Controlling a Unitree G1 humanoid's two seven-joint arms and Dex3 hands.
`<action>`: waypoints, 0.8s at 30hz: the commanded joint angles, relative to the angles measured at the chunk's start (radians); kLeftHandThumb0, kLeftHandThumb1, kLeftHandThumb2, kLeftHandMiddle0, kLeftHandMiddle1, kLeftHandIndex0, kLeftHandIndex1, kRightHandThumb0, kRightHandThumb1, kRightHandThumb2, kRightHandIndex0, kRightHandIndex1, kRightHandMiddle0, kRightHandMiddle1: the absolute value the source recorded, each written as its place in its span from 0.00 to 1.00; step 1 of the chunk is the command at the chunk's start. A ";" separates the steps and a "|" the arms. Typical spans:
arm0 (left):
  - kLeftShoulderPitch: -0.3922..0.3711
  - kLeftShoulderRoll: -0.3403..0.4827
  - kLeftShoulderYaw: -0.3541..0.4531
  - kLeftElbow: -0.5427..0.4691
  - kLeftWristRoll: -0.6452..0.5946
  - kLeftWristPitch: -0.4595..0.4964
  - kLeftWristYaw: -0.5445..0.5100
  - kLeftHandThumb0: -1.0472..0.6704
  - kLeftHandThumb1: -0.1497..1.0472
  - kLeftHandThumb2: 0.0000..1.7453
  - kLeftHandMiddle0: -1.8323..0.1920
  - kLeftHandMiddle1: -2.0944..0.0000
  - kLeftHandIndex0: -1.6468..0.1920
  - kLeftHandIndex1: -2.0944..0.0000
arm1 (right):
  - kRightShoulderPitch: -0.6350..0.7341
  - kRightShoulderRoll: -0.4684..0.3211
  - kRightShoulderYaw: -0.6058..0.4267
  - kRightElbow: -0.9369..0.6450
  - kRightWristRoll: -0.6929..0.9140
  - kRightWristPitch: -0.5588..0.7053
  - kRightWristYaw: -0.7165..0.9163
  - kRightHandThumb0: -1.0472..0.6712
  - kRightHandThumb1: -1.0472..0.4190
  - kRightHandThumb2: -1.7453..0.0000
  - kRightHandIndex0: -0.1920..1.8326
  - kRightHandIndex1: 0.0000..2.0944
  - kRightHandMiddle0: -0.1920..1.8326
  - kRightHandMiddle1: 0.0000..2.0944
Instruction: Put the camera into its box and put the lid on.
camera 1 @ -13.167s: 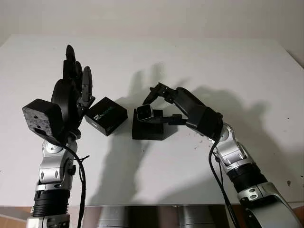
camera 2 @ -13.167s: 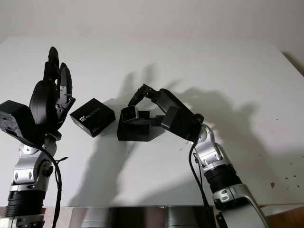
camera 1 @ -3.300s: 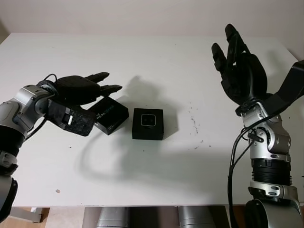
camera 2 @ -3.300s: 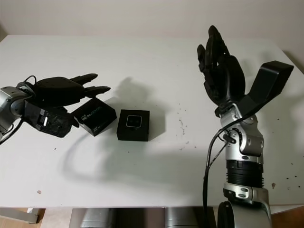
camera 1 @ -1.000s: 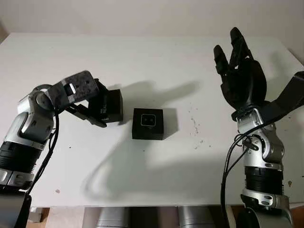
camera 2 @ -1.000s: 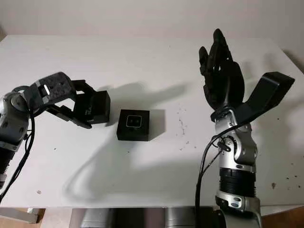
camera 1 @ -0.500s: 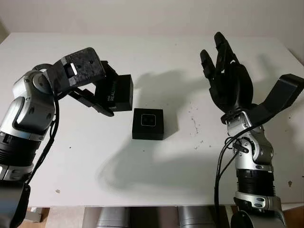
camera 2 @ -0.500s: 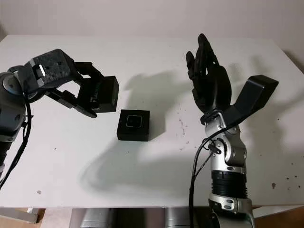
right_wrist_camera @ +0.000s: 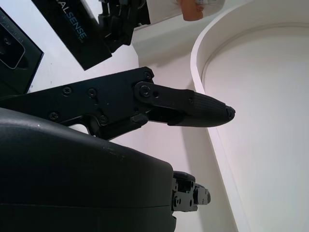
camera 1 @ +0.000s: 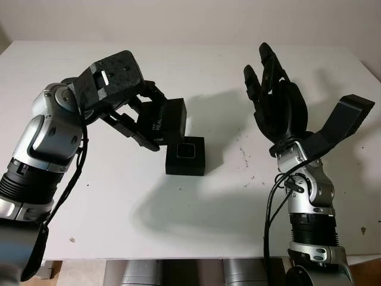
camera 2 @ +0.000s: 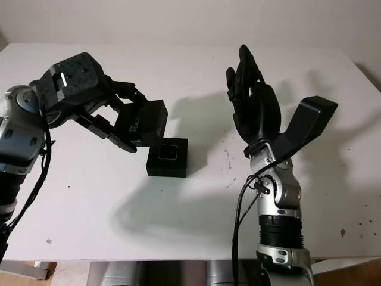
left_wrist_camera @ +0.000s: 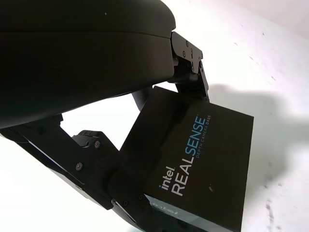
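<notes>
Lid [camera 1: 162, 121] gripped by left hand [camera 1: 122, 95] hangs just beside box [camera 1: 186, 156]; square it overhead before lowering; right hand [camera 1: 280, 107] open

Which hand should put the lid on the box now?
The left hand, probably. It already grips the lid in the air, just beside the box with the camera inside. The right hand is open, raised off to the side.

Matt black cardboard lid [camera 1: 162, 121], smooth white table [camera 1: 196, 202]
</notes>
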 commanded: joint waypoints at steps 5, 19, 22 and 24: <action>0.006 -0.018 -0.046 -0.031 0.008 0.084 0.020 0.51 0.91 0.03 0.63 0.21 0.74 0.26 | -0.027 -0.001 0.011 0.000 -0.016 -0.019 0.002 0.20 0.00 0.67 0.04 0.01 0.05 0.01; 0.052 -0.022 -0.109 -0.007 0.072 -0.051 0.114 0.48 0.91 0.03 0.61 0.25 0.73 0.27 | -0.043 -0.006 -0.007 0.003 -0.018 -0.020 -0.003 0.20 0.00 0.68 0.03 0.02 0.04 0.02; 0.061 -0.030 -0.099 -0.002 0.061 -0.073 0.121 0.49 0.91 0.03 0.64 0.24 0.74 0.27 | -0.043 -0.008 -0.007 0.001 -0.019 -0.020 0.000 0.20 0.00 0.69 0.03 0.02 0.04 0.02; 0.065 -0.030 -0.100 0.000 0.062 -0.099 0.126 0.49 0.91 0.03 0.65 0.24 0.74 0.26 | -0.043 -0.008 -0.008 0.001 -0.018 -0.022 0.002 0.20 0.00 0.69 0.03 0.02 0.04 0.02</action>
